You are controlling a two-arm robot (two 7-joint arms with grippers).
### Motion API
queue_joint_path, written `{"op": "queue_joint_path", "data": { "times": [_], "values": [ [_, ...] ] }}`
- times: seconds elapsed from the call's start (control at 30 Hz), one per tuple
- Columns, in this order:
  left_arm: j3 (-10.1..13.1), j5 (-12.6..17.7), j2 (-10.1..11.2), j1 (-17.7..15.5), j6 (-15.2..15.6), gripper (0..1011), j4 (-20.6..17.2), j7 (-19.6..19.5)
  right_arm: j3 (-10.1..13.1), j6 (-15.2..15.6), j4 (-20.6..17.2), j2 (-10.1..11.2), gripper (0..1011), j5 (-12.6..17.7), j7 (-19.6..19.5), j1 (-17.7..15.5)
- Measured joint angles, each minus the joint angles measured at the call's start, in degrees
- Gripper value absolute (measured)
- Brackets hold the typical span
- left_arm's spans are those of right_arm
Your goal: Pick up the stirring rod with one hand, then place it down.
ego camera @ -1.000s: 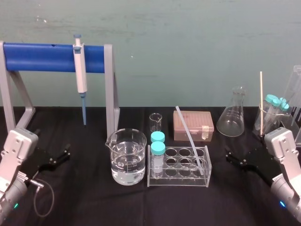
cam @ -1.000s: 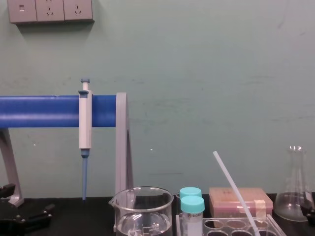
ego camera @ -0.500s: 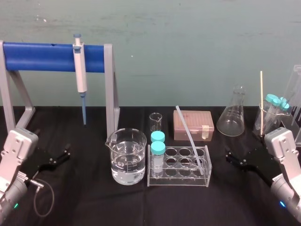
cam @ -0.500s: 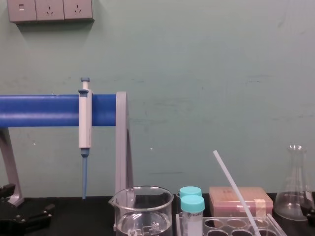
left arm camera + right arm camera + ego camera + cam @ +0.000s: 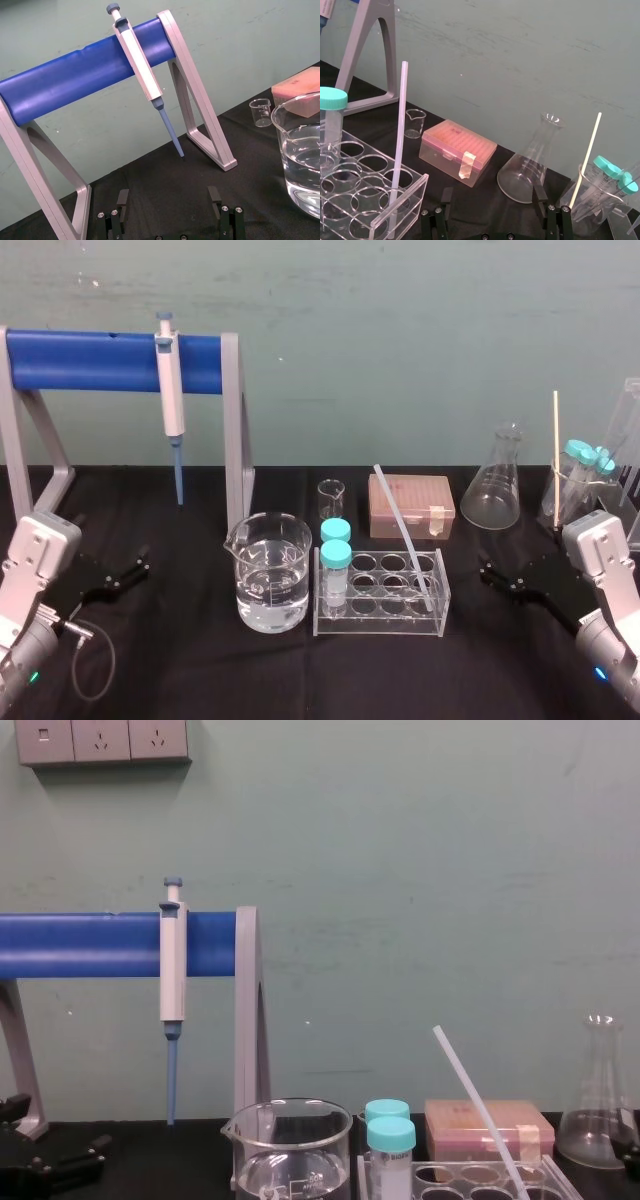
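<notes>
Tabletop (image 5: 190, 550) is black; wall (image 5: 400, 360) behind it is teal-green.

The stirring rod (image 5: 403, 535), thin, straight and translucent white, leans tilted in the clear rack (image 5: 390, 626), untouched, well apart from the right gripper (image 5: 497, 580) and its spread fingers (image 5: 446, 200).

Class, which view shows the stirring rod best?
The head view: the whole stirring rod shows, leaning in the rack. The right wrist view shows it close up; the chest view cuts off its foot.
</notes>
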Motion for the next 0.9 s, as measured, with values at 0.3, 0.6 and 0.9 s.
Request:
{"op": "queue_joint_path", "data": {
  "times": [0.3, 0.6, 0.9],
  "values": [
    [0.0, 0.0, 0.0, 0.0, 0.0, 1000, 0.0, 0.0, 0.0, 0.0, 0.0, 0.0, 1003, 0.0, 0.0, 0.0],
    [0.0, 0.0, 0.0, 0.0, 0.0, 1000, 0.0, 0.0, 0.0, 0.0, 0.0, 0.0, 1003, 0.0, 0.0, 0.0],
    [0.0, 0.0, 0.0, 0.0, 0.0, 1000, 0.0, 0.0, 0.0, 0.0, 0.0, 0.0, 1003, 0.0, 0.0, 0.0]
  ]
}}
